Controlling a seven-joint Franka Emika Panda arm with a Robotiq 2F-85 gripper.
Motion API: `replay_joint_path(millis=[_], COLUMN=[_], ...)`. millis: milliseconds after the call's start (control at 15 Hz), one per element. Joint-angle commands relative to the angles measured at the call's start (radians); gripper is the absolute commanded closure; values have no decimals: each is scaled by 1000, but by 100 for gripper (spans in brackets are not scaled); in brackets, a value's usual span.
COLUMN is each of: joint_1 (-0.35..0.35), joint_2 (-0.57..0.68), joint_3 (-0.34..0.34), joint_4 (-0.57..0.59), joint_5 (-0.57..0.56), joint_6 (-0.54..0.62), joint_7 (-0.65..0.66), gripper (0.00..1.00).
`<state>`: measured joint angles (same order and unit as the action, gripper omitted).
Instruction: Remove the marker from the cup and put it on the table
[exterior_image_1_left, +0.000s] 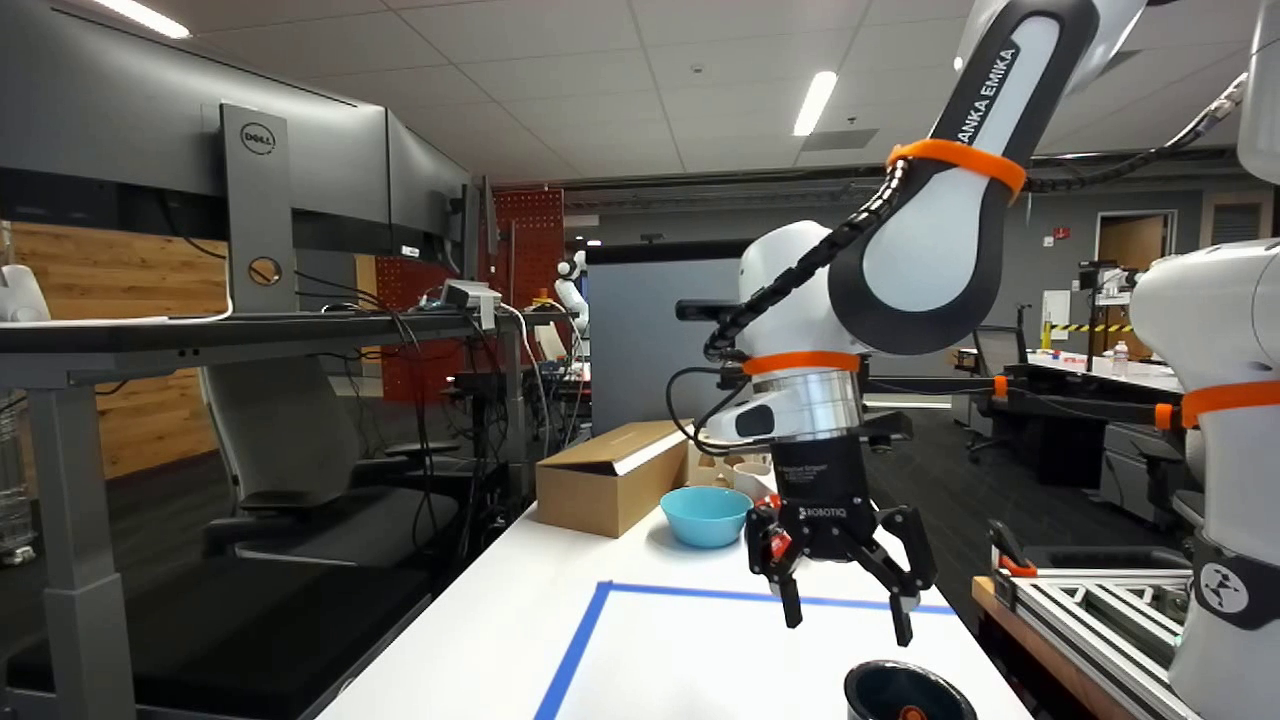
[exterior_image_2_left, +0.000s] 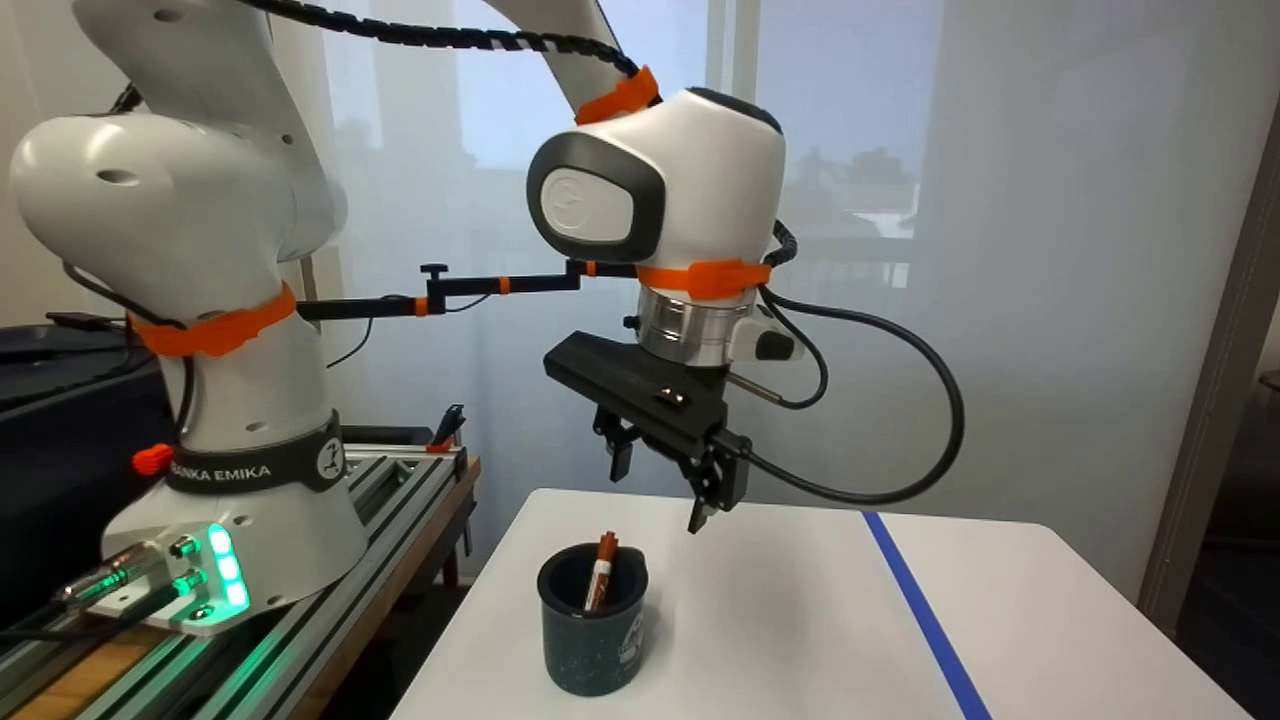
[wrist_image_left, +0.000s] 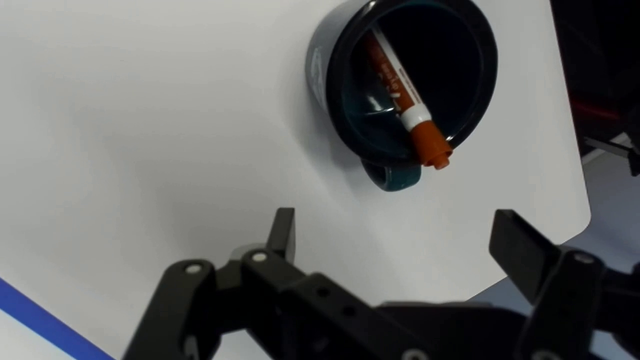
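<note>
The marker (exterior_image_2_left: 600, 575) is brown-orange with a white band. It leans in the cup with its capped end sticking up past the rim. The cup (exterior_image_2_left: 592, 655) is a dark teal-black mug standing upright on the white table (exterior_image_2_left: 790, 640). In an exterior view only the cup's top (exterior_image_1_left: 895, 685) and the marker's orange tip (exterior_image_1_left: 911, 713) show at the bottom edge. In the wrist view the cup (wrist_image_left: 320, 75) and marker (wrist_image_left: 412, 112) lie ahead of the fingers. My gripper (wrist_image_left: 395, 212) is open and empty. It hangs above and beside the cup in both exterior views (exterior_image_1_left: 848, 630) (exterior_image_2_left: 658, 502), touching nothing.
Blue tape (exterior_image_1_left: 580, 640) marks the table. A light blue bowl (exterior_image_1_left: 706, 516), a cardboard box (exterior_image_1_left: 600, 485) and a white mug (exterior_image_1_left: 752, 478) stand at one end of the table. The cup is near a table edge beside the robot's base (exterior_image_2_left: 240, 560).
</note>
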<state>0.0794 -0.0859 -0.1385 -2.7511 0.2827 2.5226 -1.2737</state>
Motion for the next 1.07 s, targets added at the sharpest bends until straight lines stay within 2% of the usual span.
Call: replay_joint_path(millis=[0, 533, 1000], joint_1=[-13, -14, -16], joint_2=[18, 34, 47], joint_3=[46, 119, 134], joint_4=[0, 1, 1], joint_5=[-9, -85, -248], joint_6=[-8, -19, -41], joint_7=[-14, 90, 252], gripper=[0, 0, 0])
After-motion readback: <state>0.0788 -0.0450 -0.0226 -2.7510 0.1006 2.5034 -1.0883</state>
